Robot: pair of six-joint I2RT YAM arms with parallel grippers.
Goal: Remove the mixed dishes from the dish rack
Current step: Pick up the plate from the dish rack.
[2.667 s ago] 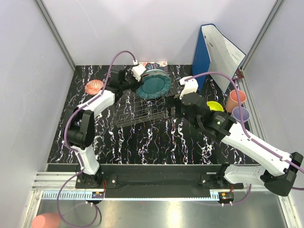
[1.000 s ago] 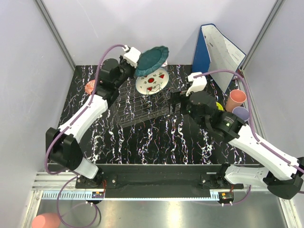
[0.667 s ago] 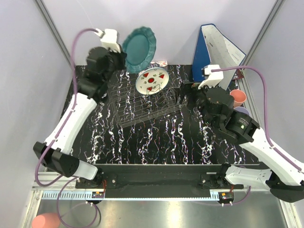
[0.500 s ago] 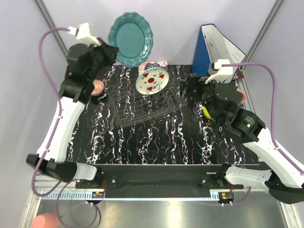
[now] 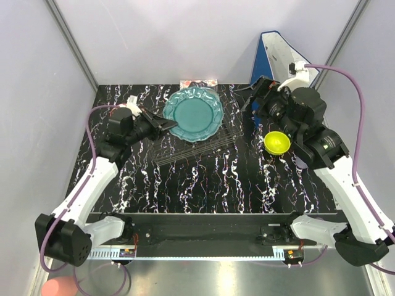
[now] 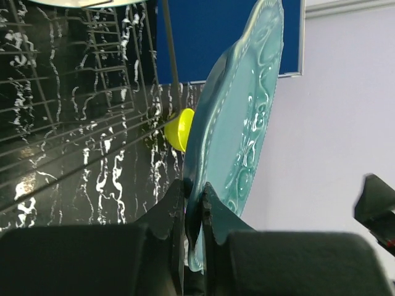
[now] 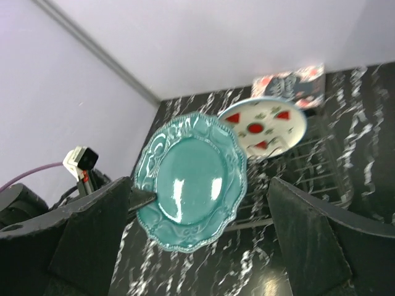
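Counted: two plates, one bowl, one rack. The left claw [image 5: 165, 123] is pinched tight on the rim of the teal plate [image 5: 196, 115], which it holds over the rack [image 5: 203, 147]. The white plate [image 7: 265, 126] stands at the rack's far end. The bowl [image 5: 277, 142] is right of the rack. The right claw [image 5: 254, 98] is spread wide, holding nothing.

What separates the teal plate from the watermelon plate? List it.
The teal scalloped plate is plain, the white watermelon plate red-marked. The teal one's rim is wavy, the white one's smooth. Left jaws hold the teal one; the white one sits in the dish rack. Both round.
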